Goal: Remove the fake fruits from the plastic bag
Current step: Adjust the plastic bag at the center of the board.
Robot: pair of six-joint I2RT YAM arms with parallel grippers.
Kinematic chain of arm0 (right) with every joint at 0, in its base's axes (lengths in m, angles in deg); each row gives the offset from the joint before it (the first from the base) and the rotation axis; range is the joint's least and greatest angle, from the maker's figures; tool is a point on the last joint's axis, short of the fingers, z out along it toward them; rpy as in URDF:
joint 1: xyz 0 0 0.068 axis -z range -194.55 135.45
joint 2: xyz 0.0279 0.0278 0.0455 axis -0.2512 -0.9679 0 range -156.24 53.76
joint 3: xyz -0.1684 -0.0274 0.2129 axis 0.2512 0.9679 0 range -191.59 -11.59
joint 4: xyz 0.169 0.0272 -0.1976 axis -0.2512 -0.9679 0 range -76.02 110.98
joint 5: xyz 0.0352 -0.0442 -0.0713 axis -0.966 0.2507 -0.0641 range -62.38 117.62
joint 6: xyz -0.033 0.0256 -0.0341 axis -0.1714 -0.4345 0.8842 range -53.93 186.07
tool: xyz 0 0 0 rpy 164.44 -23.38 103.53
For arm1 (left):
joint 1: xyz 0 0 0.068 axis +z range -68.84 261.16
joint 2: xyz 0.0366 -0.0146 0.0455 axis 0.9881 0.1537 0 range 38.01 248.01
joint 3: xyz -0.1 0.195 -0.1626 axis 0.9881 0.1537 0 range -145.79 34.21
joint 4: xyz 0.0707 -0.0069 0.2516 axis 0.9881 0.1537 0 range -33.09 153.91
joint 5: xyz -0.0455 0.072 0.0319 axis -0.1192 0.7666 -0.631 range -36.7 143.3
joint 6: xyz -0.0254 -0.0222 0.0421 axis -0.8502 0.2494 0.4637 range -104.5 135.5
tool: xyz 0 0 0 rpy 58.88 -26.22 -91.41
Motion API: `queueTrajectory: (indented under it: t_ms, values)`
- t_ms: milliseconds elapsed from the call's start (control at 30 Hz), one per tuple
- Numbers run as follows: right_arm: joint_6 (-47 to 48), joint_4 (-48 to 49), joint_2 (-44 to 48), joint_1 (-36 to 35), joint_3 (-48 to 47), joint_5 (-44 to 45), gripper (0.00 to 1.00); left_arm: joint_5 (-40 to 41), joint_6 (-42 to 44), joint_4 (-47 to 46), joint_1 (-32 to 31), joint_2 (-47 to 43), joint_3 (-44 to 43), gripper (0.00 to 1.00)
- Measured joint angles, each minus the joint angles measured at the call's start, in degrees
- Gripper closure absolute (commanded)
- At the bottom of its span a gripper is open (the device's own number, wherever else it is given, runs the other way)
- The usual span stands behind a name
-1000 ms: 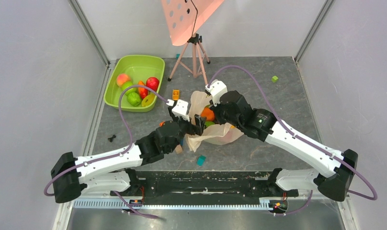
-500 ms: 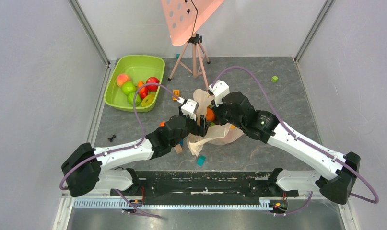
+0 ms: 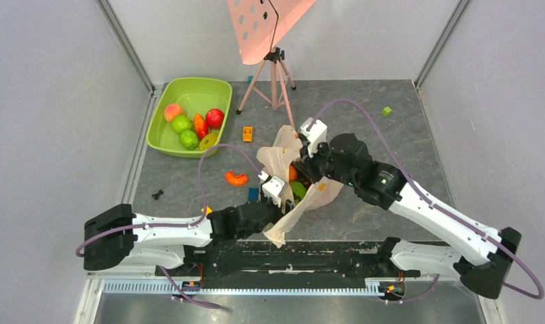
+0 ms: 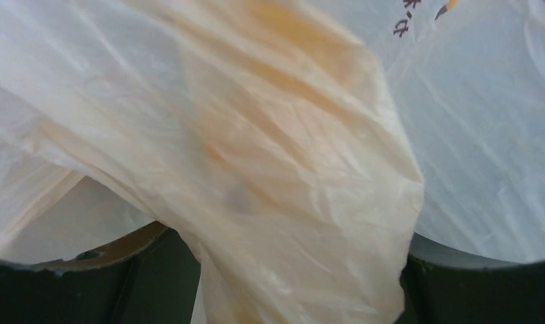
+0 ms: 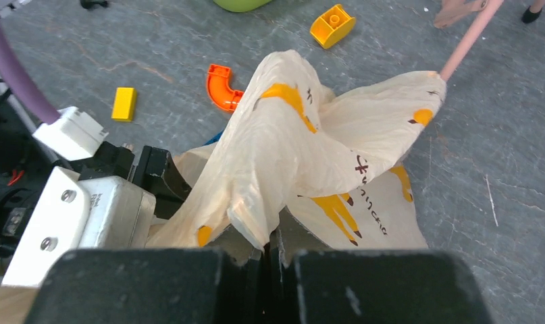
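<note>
Bag (image 3: pixel 315 196) holds an orange (image 3: pixel 293 173) and a green fruit (image 3: pixel 298 190); right gripper (image 5: pixel 269 253) pinches a fold tight; whether left gripper (image 4: pixel 300 297) grips cannot be told.

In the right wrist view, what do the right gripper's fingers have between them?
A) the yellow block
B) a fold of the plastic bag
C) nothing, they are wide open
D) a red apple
B: the right gripper is closed on a fold of the plastic bag, whose crumpled film comes up from between its fingers.
</note>
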Motion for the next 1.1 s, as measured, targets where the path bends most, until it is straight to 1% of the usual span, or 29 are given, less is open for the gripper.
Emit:
queueTrajectory:
  t_ms: [200,267,367,467,567,667,800,1033,1067,1100]
  values:
    - [0.02,1.29,8.37,0.0,7.39,-3.26,1.0,5.27,-4.04,-0.24,-6.38,-1.49,5.16,0.28]
    - [0.26,2.16,10.27,-0.02,10.08,-5.03,1.0,6.93,-5.22,-0.28,-7.89,-1.38,6.16,0.25]
    - [1.29,3.78,12.68,-0.02,14.32,-7.87,1.0,9.84,-6.6,-0.2,-8.52,-1.62,7.19,0.19]
    - [1.75,4.94,15.43,-0.17,19.63,-10.32,1.0,13.29,-6.78,0.33,-8.59,-4.17,8.07,0.12]
    - [1.7,5.79,16.52,-0.72,23.43,-11.17,1.0,17.05,-6.38,0.92,-8.59,-8.13,7.96,0.09]
    - [1.51,6.54,17.05,-1.57,26.29,-11.1,1.0,20.83,-4.74,1.75,-8.15,-11.15,7.13,0.09]
    - [0.63,8.0,19.12,-2.67,29.7,-10.91,1.0,23.87,-2.82,2.99,-4.76,-11.89,4.76,0.08]
    - [-0.48,10.25,20.63,-4.33,30.71,-10.93,1.0,22.45,-0.52,4.07,7.89,-8.31,0.28,0.06]
    - [-0.55,10.32,20.63,-4.7,30.71,-10.91,1.0,22.18,-0.39,4.11,8.79,-7.93,-0.2,0.05]
    - [-0.57,10.34,20.61,-5.01,30.71,-10.91,1.0,21.46,-0.11,4.35,11.5,-6.69,-1.75,0.04]
